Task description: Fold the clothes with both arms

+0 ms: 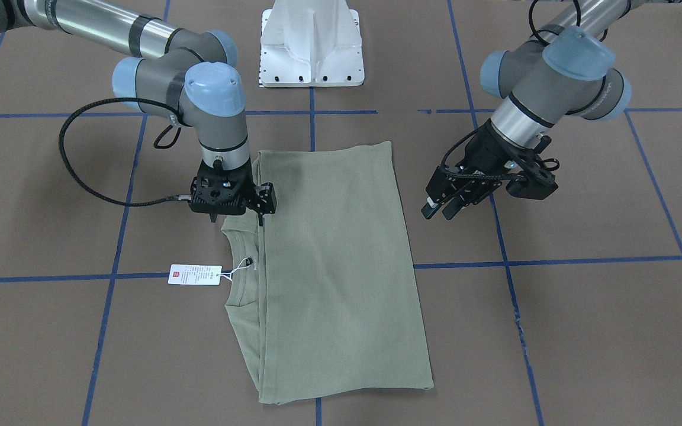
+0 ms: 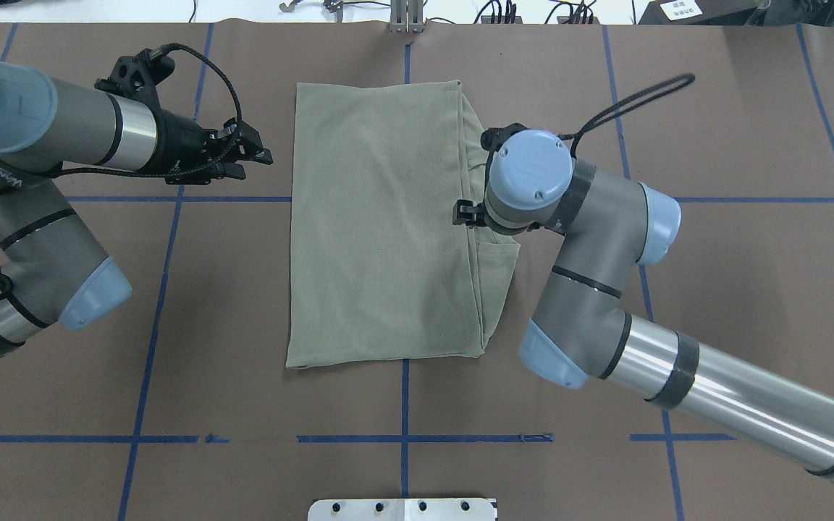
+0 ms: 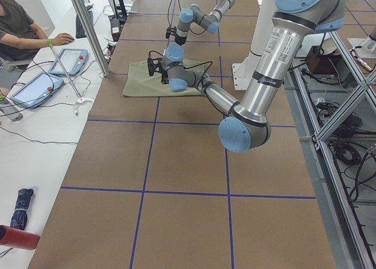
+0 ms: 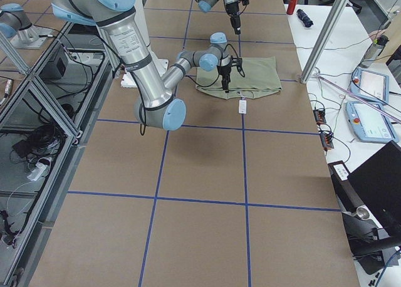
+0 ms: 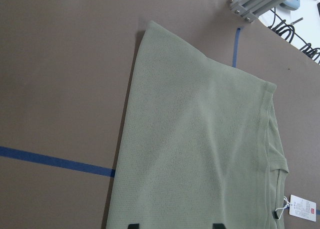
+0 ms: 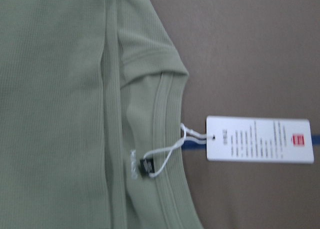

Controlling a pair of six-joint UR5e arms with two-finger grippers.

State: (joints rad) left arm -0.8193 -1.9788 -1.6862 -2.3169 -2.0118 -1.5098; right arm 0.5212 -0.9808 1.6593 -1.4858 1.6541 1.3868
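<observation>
Brown tabletop (image 2: 750, 289) with a blue tape grid (image 2: 165, 289). Clock directions are as in the overhead view.

Left arm (image 2: 62, 130) comes in from 9 o'clock, with its wrist pointing toward the cloth. Right arm (image 2: 591, 239) comes in from 4 o'clock, with its wrist bent straight down over the cloth's 3 o'clock edge.

Shirt (image 2: 381, 231) is sage green and folded into a tall flat rectangle. It lies at the tabletop centre, a bit toward 12 o'clock, between the two arms. A second layer and the collar side stick out along its 3 o'clock edge.

White pedestal base (image 1: 311, 47) sits at 6 o'clock, well apart from the shirt.

Left gripper (image 2: 254, 165) is at 9 o'clock of the shirt, near its upper corner and not touching it. It is raised off the tabletop. In the left wrist view the fingers (image 5: 133, 225) are spread apart with nothing between them, so they are released.

Right gripper (image 1: 234, 213) points down at the shirt edge by the collar. Its fingers are spread apart, so they are released, and they have no cloth.

White hang tag (image 1: 195, 274) lies flat on bare tabletop just beside the collar, at 3 o'clock of the shirt. It has a small red mark and printed lines.

Ribbed collar (image 6: 167, 139) is curved and lies flat. White string (image 6: 165, 156) runs from the tag to a small dark neck label (image 6: 145, 167) inside the collar.
</observation>
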